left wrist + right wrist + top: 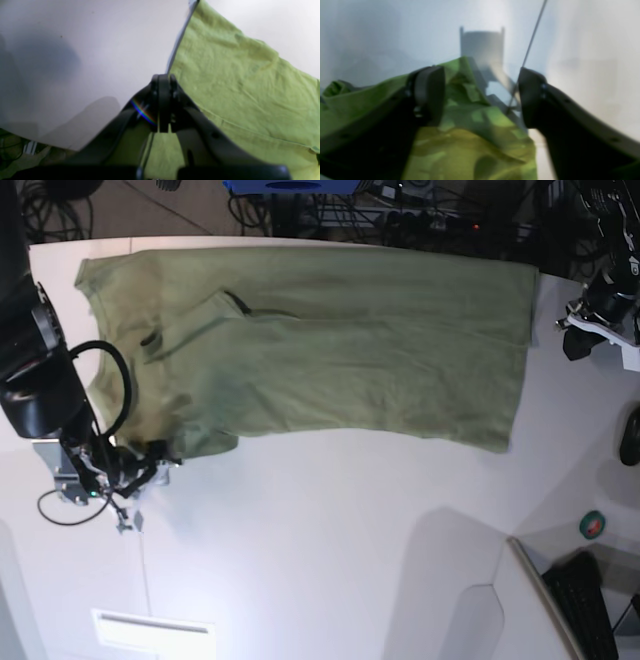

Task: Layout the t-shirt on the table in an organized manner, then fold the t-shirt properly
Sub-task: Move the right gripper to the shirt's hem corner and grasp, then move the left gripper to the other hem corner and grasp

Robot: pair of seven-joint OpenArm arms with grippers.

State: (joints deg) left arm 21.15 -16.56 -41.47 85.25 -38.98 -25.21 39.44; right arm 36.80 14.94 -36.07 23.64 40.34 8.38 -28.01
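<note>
The olive-green t-shirt (330, 350) lies spread and wrinkled across the far part of the white table (330, 550). My right gripper (165, 458) is at the shirt's near left corner. In the right wrist view its fingers stand apart, open (480, 97), with bunched cloth (470, 140) lying between and under them, not pinched. My left gripper (580, 330) is off the shirt's right edge. In the left wrist view it is shut (163, 77) at the cloth's edge (237, 82), with no cloth showing between the tips.
A thin dark seam (532, 32) runs across the tabletop. Cables and gear (400, 205) crowd the floor beyond the far edge. A green tape roll (594, 525) and a keyboard (590, 600) sit at the near right. A bright white rectangle (150, 630) lies near left.
</note>
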